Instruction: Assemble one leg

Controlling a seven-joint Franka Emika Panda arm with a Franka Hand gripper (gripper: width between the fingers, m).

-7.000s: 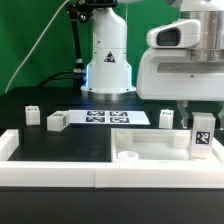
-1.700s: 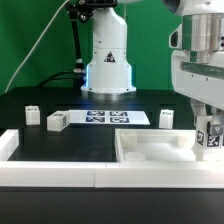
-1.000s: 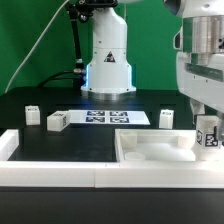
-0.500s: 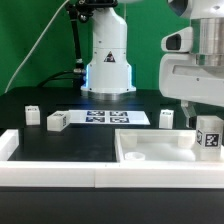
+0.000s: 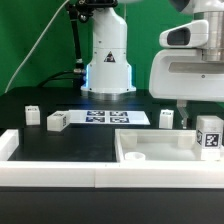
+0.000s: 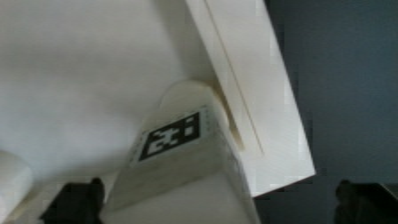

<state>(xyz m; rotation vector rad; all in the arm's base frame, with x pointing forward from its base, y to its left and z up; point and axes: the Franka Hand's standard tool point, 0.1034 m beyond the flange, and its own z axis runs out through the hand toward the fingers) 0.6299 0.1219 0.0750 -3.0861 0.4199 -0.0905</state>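
You've got a black table [image 5: 60, 140] and green backdrop (pretty bright), gripper [image 5: 196, 108] spread apart above the leg [image 5: 209, 136].

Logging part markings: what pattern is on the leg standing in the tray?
A black-and-white square tag on the white leg; clearest in the wrist view.

Exterior view: even, bright overhead illumination, with soft shadows inside the white tray [image 5: 150, 150] and mild glare on the robot base [image 5: 108, 60]; the image is low in resolution and slightly soft throughout. Wrist view: dimmer, close-range and blurred, the leg [image 6: 178, 150] and its tag out of focus.
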